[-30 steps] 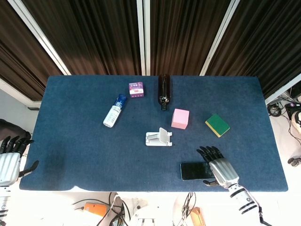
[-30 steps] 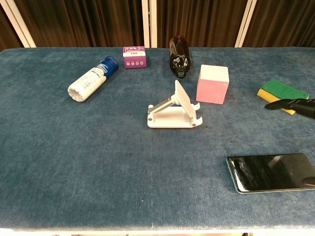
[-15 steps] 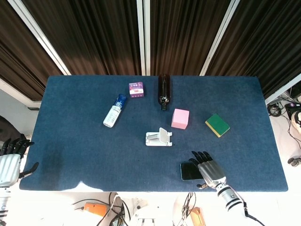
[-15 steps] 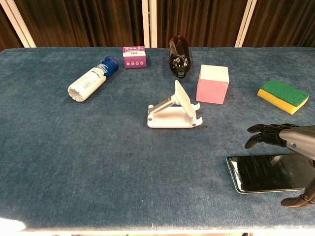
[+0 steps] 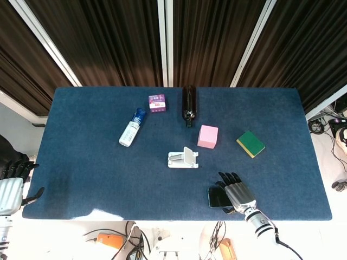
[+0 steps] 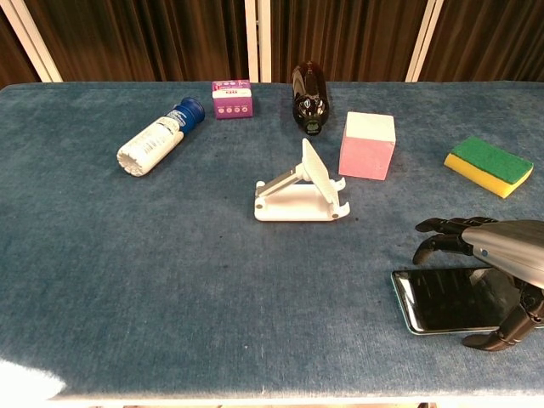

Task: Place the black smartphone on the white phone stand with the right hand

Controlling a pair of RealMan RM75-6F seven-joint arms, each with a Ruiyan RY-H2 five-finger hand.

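On the blue table (image 5: 81, 162), counted by kind:

- One black smartphone (image 6: 446, 299), flat near the front edge.
- One white phone stand (image 6: 299, 187), near the middle.
- One pink cube (image 6: 367, 145).
- One sponge (image 6: 488, 166), green on top and yellow below.
- One dark bottle (image 6: 308, 97), lying down.
- One white bottle (image 6: 158, 138) with blue cap, also lying down. Two bottles in total.
- One small purple and white box (image 6: 232, 99).
- Two robot hands: one right hand (image 6: 493, 268) over the smartphone, one left hand (image 5: 12, 181) beside the table's left edge.
- Seven loose objects altogether.
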